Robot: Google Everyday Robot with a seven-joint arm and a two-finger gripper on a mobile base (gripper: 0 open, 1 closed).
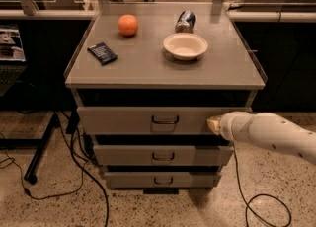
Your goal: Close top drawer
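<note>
Wide grey top drawer (118,121), partly out, dark loop handle (165,120); gripper (213,124) at its right front, grip unclear.

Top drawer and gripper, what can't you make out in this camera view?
1. Inside of the top drawer: camera view, dark under the tabletop overhang; contents cannot be told.
2. The gripper, at the drawer front's right end: mostly covered by the arm; contact with the front unclear.
3. The arm: cut off by the right edge.
4. Print on the can and packet: too small to read.
</note>
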